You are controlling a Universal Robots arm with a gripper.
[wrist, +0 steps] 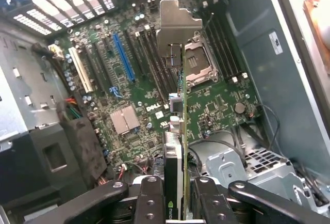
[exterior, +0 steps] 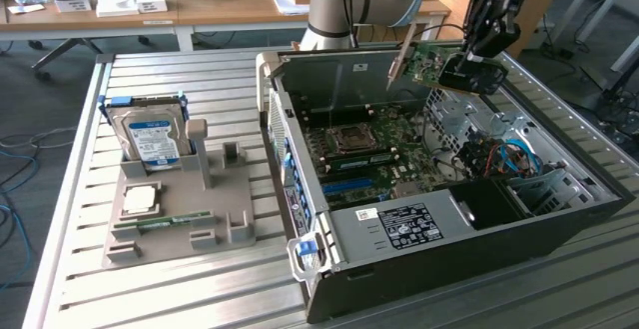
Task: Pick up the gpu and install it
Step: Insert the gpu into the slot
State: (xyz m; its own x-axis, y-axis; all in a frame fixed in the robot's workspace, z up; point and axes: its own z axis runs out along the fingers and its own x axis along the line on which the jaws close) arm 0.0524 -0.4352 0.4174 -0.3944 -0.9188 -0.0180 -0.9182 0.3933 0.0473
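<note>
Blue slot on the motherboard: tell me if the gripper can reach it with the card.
Probably yes: the case is open, the gripper holds the card above the board, and nothing covers the blue slot.

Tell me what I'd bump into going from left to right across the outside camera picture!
hard drive with its blue label → CPU socket → gpu, held up in the jaws.
</note>
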